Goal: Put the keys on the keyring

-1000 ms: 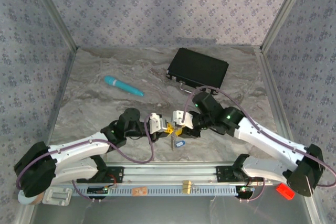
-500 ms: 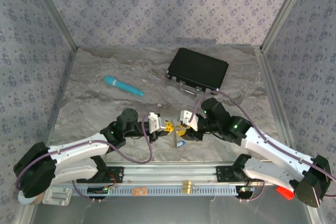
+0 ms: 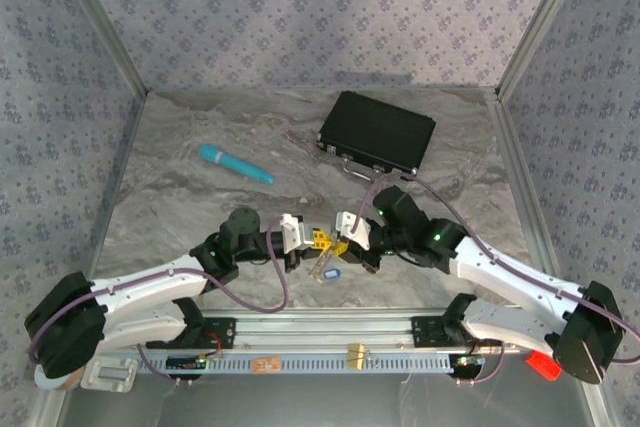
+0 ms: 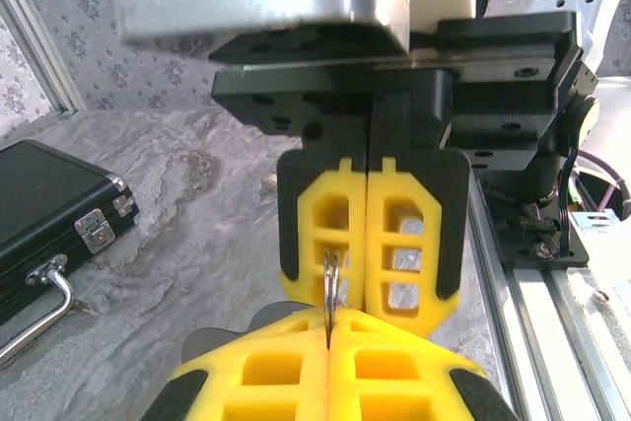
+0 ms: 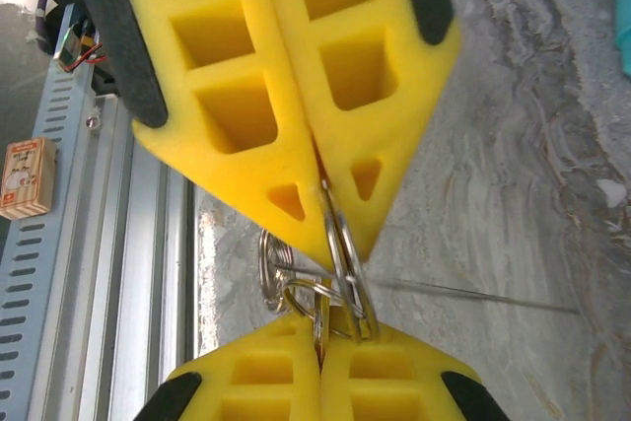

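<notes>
Both are pinched tight on the wire keyring point(image 5: 340, 244), left gripper point(image 3: 316, 239) and right gripper point(image 3: 343, 246) nose to nose near the front of the table point(image 3: 200, 207). If either one tugs, that thin ring could twist or pop out of the pads. The blue key point(image 3: 330, 273) sits just below them, can't tell if it's threaded on, and I can't make out the yellow one

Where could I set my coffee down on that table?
Bare marble: between the teal pen and the black case, and left of the pen. Crowded: near middle, where the left pincer and right pincer pinch metal rings.
</notes>
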Tool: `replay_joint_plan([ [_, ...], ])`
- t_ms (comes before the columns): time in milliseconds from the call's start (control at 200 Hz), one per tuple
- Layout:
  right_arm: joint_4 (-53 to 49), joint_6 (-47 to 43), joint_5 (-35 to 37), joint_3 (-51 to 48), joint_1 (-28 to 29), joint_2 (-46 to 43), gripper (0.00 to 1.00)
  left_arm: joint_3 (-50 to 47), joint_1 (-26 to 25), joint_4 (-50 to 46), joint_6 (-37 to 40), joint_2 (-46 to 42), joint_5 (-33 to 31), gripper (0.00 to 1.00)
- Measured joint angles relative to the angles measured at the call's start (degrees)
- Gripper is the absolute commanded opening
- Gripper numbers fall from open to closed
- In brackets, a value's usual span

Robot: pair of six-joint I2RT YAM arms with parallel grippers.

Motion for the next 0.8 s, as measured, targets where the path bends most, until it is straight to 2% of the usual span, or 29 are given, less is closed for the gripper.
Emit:
replay_joint_plan([
  [125, 0.0, 0.0, 0.0, 0.0, 0.1, 0.3, 0.22, -0.8, 0.0, 0.7, 0.1, 0.0, -0.3, 0.00],
  [250, -0.1, 0.0, 0.1, -0.2, -0.2, -2.1, 0.31, -0.8, 0.0, 1.6, 0.2, 0.0, -0.5, 0.00],
  [555, 0.4, 0.1, 0.3, -2.1, -3.8, -10.0, 0.32, -0.8, 0.0, 1.6, 0.2, 0.5, -0.2, 0.00],
  [800, 3.8, 1.5, -1.0, -2.5, -4.3, -10.0, 0.31, -0.8, 0.0, 1.6, 0.2, 0.6, 0.0, 0.00],
])
